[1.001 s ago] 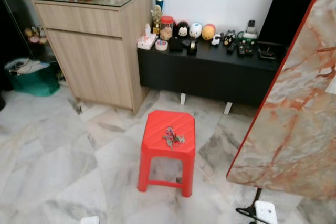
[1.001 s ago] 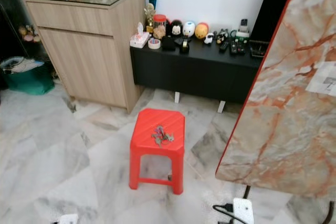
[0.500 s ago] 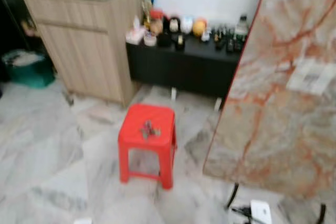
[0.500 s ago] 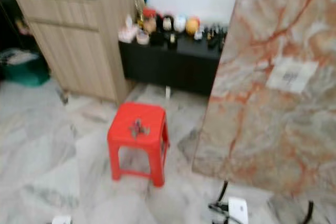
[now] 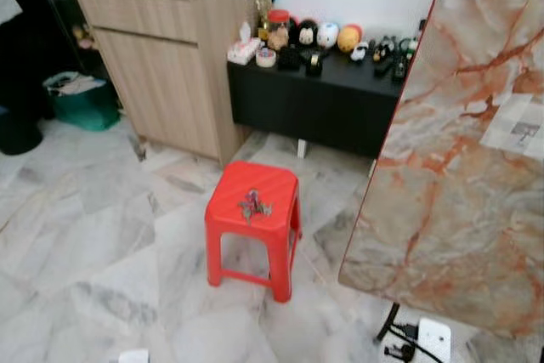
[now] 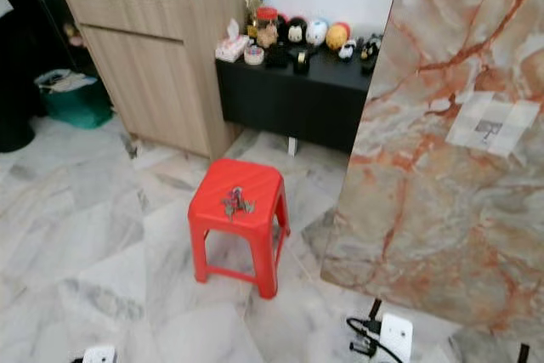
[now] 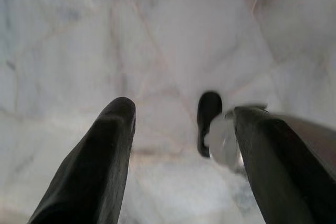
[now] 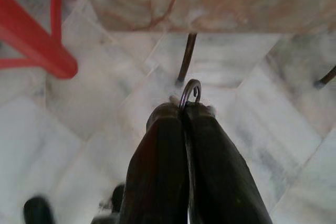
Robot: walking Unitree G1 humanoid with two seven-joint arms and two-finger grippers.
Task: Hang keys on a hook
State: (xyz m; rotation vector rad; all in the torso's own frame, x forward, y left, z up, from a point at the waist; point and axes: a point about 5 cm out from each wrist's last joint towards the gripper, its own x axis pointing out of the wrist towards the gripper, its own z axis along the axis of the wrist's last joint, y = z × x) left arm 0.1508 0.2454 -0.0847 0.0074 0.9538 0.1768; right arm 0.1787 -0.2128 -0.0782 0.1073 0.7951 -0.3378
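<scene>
Marble-tiled floor (image 5: 76, 235) of a room, seen from the robot's head. Compared with the view one second earlier, the whole scene has shifted and is sharp again after a blurred half-second frame: the camera has moved, not the furniture. The tilted marble-patterned tabletop (image 5: 463, 150) with a red edge now takes up more of the robot's right side, and a paper label on it has come further into sight. A wooden cabinet (image 5: 170, 74) stands on the left, touching a low black surface (image 5: 323, 99) that carries a row of small figurines (image 5: 327, 36). A red plastic stool (image 5: 252, 227) stands on the floor in front of both, now slightly further left in the picture than before. The keys (image 5: 253, 206) lie in a small bunch on the stool seat, as they did a second ago. The white box with a black cable near the tabletop's foot is part of the robot's own right arm.

Left gripper (image 7: 181, 145): fingers spread wide apart, holding nothing, hanging above the floor. Right gripper (image 8: 185, 114): fingers pressed together on a thin metal hook (image 8: 190, 90), whose curved end protrudes past the fingertips, above the floor beside a stool leg.
</scene>
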